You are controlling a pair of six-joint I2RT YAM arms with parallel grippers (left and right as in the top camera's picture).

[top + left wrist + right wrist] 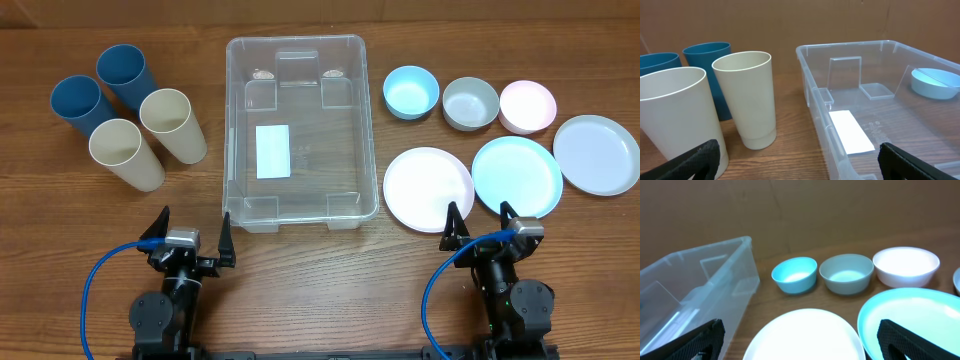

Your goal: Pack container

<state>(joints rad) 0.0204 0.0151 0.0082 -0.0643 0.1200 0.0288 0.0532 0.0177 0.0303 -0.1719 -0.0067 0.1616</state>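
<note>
The clear plastic container stands empty at the table's middle, a white label on its base. It also shows in the left wrist view and the right wrist view. My left gripper is open and empty, just in front of the container's near left corner. My right gripper is open and empty, at the near edges of the white plate and the turquoise plate.
Two blue cups and two cream cups stand left of the container. Right of it are a blue bowl, a grey bowl, a pink bowl and a pale blue plate.
</note>
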